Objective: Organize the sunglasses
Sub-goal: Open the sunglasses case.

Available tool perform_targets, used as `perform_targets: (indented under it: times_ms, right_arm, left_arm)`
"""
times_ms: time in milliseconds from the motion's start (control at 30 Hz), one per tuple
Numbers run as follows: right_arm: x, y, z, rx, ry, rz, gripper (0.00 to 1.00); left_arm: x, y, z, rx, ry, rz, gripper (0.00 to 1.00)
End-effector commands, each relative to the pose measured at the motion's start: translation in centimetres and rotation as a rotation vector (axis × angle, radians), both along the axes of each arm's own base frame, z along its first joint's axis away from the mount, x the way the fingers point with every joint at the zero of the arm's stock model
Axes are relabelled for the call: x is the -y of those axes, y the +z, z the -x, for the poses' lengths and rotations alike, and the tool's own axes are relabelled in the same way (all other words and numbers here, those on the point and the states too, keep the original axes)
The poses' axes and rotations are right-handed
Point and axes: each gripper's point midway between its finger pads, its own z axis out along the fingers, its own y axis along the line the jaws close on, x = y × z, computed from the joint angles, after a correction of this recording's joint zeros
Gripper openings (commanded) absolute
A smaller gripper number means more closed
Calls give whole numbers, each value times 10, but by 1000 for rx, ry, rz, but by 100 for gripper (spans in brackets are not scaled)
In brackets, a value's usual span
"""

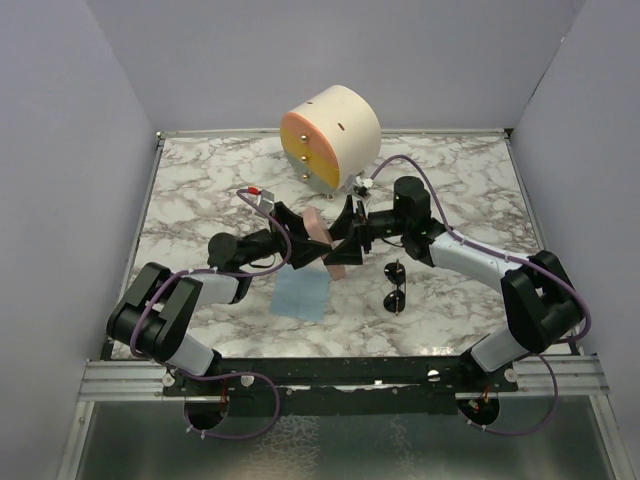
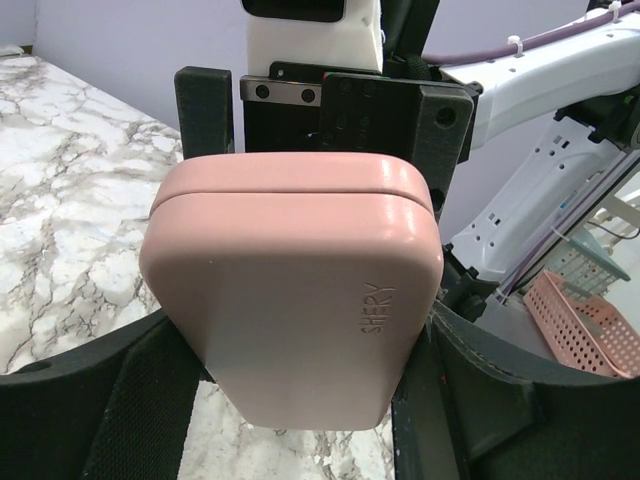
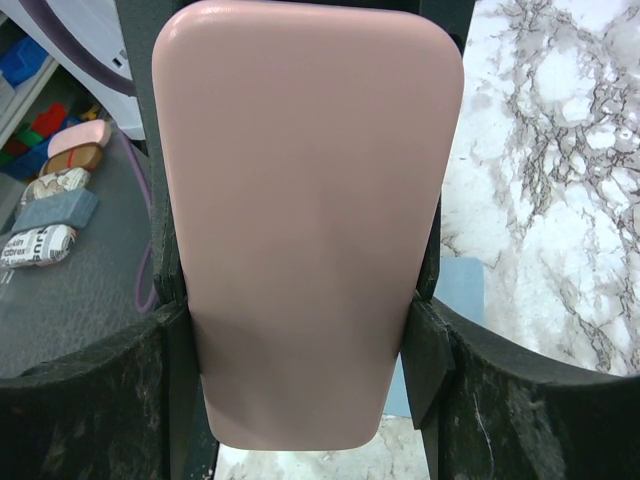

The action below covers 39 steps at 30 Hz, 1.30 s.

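Small sunglasses (image 1: 396, 287), round black lenses, thin black frame, are found on the marble counter (image 1: 480, 190) toward its near edge. The pink oblong case (image 1: 322, 240) is clamped by left fingers (image 2: 100, 410) and right fingers (image 3: 80, 400).

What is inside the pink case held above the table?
Nothing inside shows: the pink case is shut, its seam closed, so any contents are hidden. The sunglasses lie outside it, on the table.

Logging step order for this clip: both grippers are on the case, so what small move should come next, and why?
Probably pull the case open. The left gripper and right gripper both clamp it, its seam looks shut, and the sunglasses lie out on the table, so they cannot go in yet.
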Motion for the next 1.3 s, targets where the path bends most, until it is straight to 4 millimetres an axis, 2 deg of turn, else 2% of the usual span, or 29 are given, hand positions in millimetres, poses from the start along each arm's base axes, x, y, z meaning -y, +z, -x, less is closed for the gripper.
perform_targets:
  times_ms: [0,33,100,133,167,200,233,367,867,1267]
  right_arm:
    - [-2,25,-11,98,-56,-45,1]
    - [-1,24,-11,97,-57,-45,1]
    - [-1,26,-11,101,-58,-47,1]
    - [-1,25,-10,101,-54,-48,1]
    - [-1,25,-9,101,-48,-49,1]
    - [-1,25,-8,100,-42,-51,1]
    - [0,25,-7,99,-40,-53,1]
    - [1,26,3,93,11,-67,1]
    - [13,57,36,105,133,-153,1]
    - [27,82,56,132,212,-234,1]
  left_arm:
    - [-5,37,22,222,-32,87,58]
    - [-4,37,21,221,-37,85,53]
    - [-4,37,21,218,-40,84,51]
    - [-4,37,22,221,-42,84,43]
    - [-4,37,22,225,-46,82,30]
    - [-3,37,23,228,-50,80,11]
    - [-3,37,23,230,-52,78,0]
    - [-3,40,26,258,-69,72,0]
    - [-5,56,42,342,-118,70,0]
    - [-6,55,47,358,-125,63,0]
